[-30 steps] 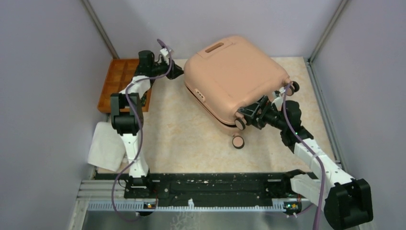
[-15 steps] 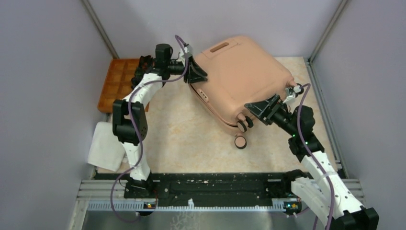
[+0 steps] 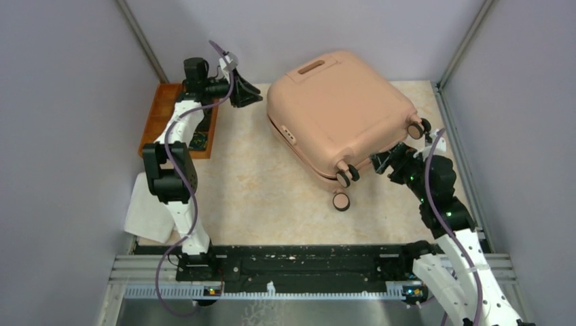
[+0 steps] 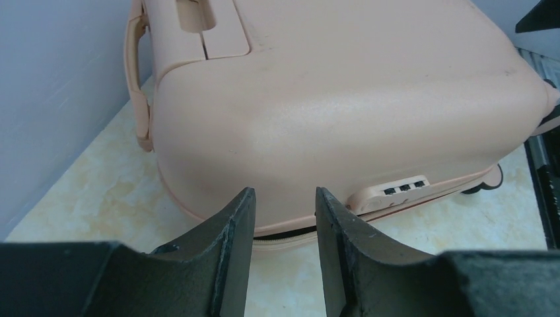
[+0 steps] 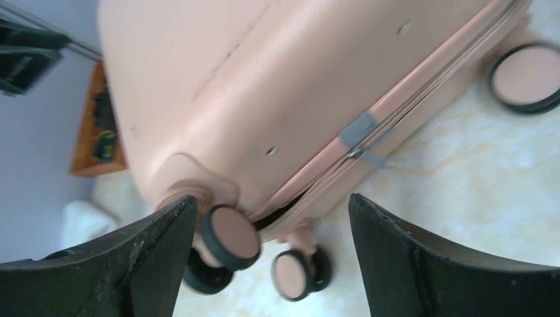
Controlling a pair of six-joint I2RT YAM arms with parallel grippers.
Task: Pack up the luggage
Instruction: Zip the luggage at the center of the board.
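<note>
The peach-pink luggage (image 3: 339,109) lies flat and lid-down-shut on the marble table, handle recess at the far end, with a thin dark gap along its zip seam (image 5: 297,201). My left gripper (image 3: 248,94) hovers left of its far-left corner, apart from it, jaws open with nothing between them; in the left wrist view the left gripper (image 4: 284,211) faces the shell (image 4: 343,99) and its combination lock (image 4: 399,190). My right gripper (image 3: 384,161) stands wide open beside the near-right corner. The right gripper (image 5: 271,198) frames two pink-and-black wheels (image 5: 231,238) without touching them.
A pink-and-black wheel on the luggage's lower shell sticks out in front. An orange compartmented tray (image 3: 166,112) sits at the far left, a white cloth (image 3: 149,210) nearer on the left. Grey walls and metal posts enclose the table.
The left gripper has drawn back leftward off the luggage's far-left corner. The right gripper has slid off the lid near the wheels, back toward the right. The luggage has settled slightly.
</note>
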